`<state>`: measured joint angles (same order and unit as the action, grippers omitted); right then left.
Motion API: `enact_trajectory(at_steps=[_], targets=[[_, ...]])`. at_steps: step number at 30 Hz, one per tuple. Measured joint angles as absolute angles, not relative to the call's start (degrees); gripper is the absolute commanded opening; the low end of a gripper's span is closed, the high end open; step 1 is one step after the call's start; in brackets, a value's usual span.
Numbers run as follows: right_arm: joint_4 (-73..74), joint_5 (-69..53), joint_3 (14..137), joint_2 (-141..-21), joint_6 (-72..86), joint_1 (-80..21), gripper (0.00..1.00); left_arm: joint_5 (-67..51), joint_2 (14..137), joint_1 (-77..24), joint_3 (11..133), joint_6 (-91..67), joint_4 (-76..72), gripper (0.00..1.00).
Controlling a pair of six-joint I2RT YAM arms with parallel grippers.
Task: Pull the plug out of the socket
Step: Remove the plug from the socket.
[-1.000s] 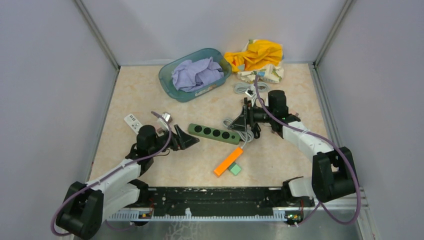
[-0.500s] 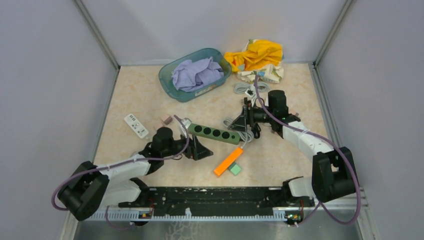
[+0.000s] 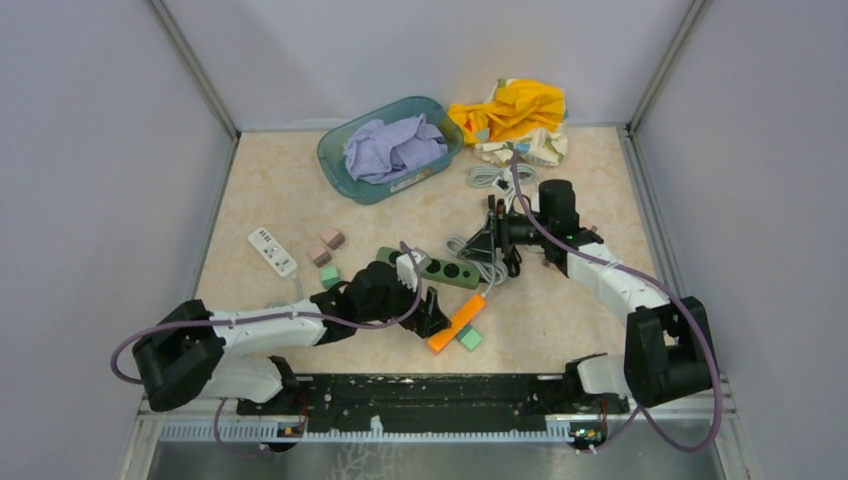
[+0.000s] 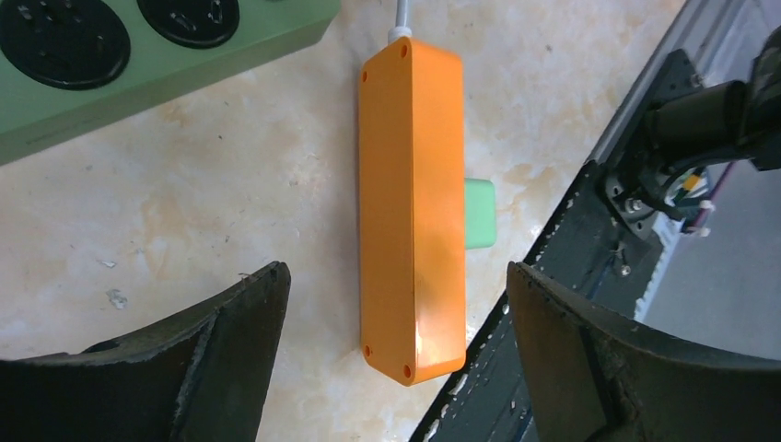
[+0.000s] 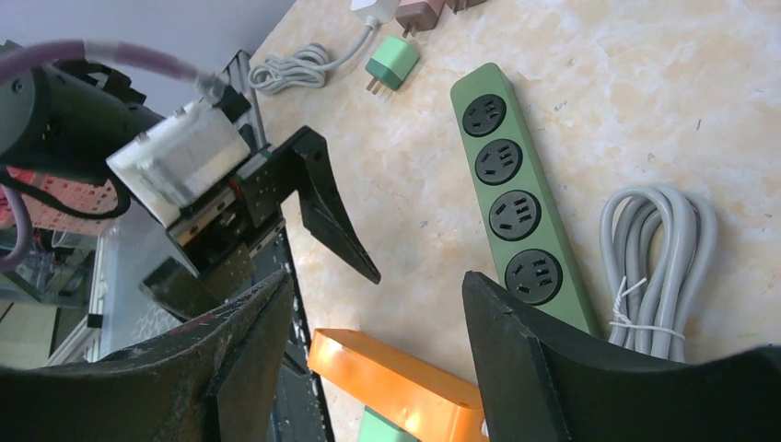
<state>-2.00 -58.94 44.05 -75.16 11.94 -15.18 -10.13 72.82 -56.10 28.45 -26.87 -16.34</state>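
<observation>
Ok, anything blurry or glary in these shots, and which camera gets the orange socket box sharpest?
Left wrist: sharpest on the orange socket box, with a small glare patch near its lower end; the dark fingers of the left gripper look soft-edged. Right wrist: green power strip crisp, purple cable at top left blurred. Top external: even light, soft shadows, no glare.

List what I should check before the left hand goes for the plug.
1. Left hand open: ok.
2. Plug seated in orange socket: ok, it is in the socket's side.
3. Left hand centred on plug: not ok, it is centred over the socket.
4. Right hand holding socket down: not ok, it is open, empty and off by the green strip.
5. Left hand's height over the socket: cannot tell.
</observation>
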Motion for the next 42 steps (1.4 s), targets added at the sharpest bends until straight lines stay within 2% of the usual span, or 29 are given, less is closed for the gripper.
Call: enact_trajectory(at_steps=[7, 13, 15, 19, 29, 32, 34, 36, 42], targets=[[-1.9, -59.2, 44.1, -75.0, 11.5, -15.1, 0.68, -2.2, 78.8, -63.3, 33.1, -26.0, -9.9, 0.91], [-1.7, -59.3, 44.1, -75.0, 11.5, -15.1, 0.68, 3.2, 84.7, -68.2, 36.8, -25.8, -5.0, 0.84], [-1.6, -59.3, 44.1, -75.0, 11.5, -15.1, 0.68, 4.7, 86.6, -69.1, 38.3, -25.8, -3.6, 0.78], [-1.6, -59.4, 44.1, -75.0, 11.5, -15.1, 0.68, 7.5, 89.9, -70.3, 41.9, -25.8, -1.2, 0.54], [-1.6, -59.6, 44.1, -74.2, 10.8, -15.1, 0.69, 9.9, 92.2, -71.2, 44.8, -25.1, 1.3, 0.01], [-1.4, -59.7, 44.1, -74.1, 9.7, -15.1, 0.72, 9.8, 91.6, -71.1, 44.1, -25.0, 1.2, 0.0], [-0.7, -59.9, 44.1, -73.9, 8.4, -15.1, 0.88, 9.1, 90.6, -70.7, 42.9, -24.9, 0.3, 0.0], [0.2, -60.1, 44.1, -73.5, 6.5, -15.0, 0.98, 7.2, 89.0, -69.6, 40.7, -24.9, -1.4, 0.0], [2.0, -61.7, 44.0, -70.6, -2.3, -14.8, 0.99, -2.6, 83.6, -63.5, 33.0, -25.7, -7.9, 0.0]])
